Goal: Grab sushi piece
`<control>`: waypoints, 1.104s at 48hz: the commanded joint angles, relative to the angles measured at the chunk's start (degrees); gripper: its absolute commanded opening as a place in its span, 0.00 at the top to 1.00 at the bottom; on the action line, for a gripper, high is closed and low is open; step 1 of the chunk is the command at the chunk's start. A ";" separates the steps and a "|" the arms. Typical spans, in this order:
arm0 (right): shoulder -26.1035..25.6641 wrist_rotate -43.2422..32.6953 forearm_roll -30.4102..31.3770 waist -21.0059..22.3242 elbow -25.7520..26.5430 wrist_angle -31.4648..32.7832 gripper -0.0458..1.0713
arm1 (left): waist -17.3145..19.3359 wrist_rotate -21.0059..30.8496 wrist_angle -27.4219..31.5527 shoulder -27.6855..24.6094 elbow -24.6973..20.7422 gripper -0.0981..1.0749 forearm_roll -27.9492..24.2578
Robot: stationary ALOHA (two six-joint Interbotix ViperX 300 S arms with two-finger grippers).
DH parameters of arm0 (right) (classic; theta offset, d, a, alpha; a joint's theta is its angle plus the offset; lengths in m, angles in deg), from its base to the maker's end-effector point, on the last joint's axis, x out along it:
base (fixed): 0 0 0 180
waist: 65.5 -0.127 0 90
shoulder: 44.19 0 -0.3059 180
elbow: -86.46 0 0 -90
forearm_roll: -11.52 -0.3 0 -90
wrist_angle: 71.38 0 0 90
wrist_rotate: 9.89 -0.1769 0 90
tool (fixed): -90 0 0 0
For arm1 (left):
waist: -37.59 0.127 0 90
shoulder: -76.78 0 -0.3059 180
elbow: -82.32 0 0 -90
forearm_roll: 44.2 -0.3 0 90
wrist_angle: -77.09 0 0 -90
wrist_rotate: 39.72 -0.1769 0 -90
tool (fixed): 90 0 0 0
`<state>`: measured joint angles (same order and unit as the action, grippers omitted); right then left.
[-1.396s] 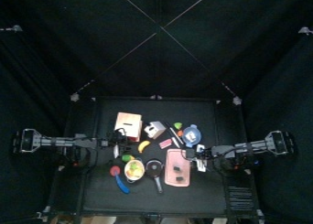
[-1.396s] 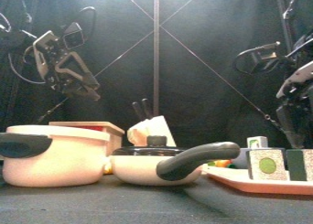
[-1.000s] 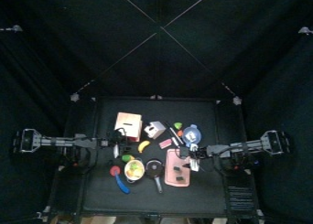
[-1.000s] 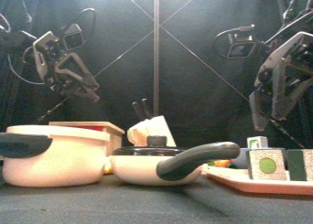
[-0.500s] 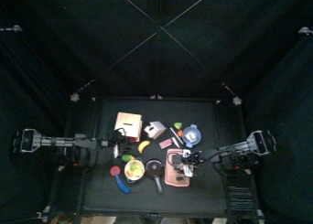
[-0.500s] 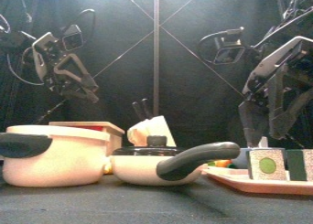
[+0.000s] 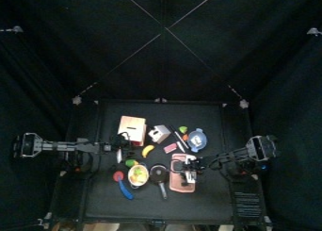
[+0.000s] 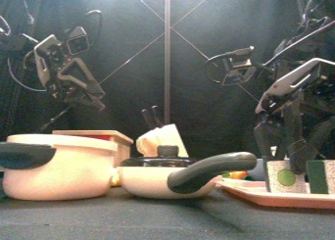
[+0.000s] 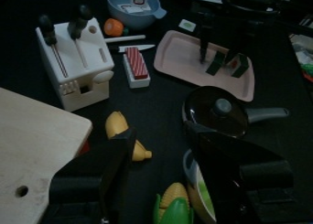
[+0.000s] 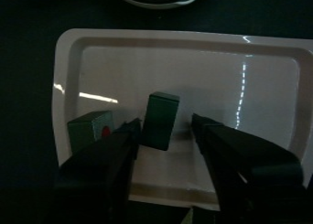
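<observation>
A dark green sushi piece (image 10: 160, 121) stands on a pink tray (image 10: 257, 72), with a second piece (image 10: 95, 132) beside it. My right gripper (image 10: 171, 159) is open and hangs low over the tray, its jaws on either side of the green piece without touching it. In the front view the gripper's fingers reach down around the sushi (image 8: 285, 174). In the top view it (image 7: 193, 165) is over the tray (image 7: 180, 183). My left gripper (image 8: 78, 87) is open, raised at the left.
A cream pot (image 8: 53, 166) and a black pan (image 8: 183, 173) stand at the table's front, left of the tray. Behind them are a knife block (image 9: 68, 54), a cutting board (image 7: 132, 124), a blue bowl (image 7: 198, 138) and a banana (image 9: 123, 127).
My right arm has come down and in from the right, bringing its open gripper from a little higher down around the sushi on the tray. The left arm has not moved.
</observation>
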<state>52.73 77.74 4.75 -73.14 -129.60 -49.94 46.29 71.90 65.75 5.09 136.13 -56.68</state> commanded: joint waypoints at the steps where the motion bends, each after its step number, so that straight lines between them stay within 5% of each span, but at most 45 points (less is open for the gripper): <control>1: -1.14 0.09 0.44 -0.09 0.97 0.09 0.41 | -0.09 -0.09 -0.26 -0.09 -0.70 0.20 0.09; 7: -1.58 0.09 1.23 -0.09 1.23 0.97 0.49 | -0.09 -0.09 -0.26 -0.09 -0.70 0.20 0.09; 53: -7.91 0.00 1.05 0.00 1.05 3.16 0.49 | -0.09 0.09 -0.35 -0.09 -0.70 0.20 0.09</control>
<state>47.29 77.74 6.07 -73.14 -128.81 -46.68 46.29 71.90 65.75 5.00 136.13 -56.68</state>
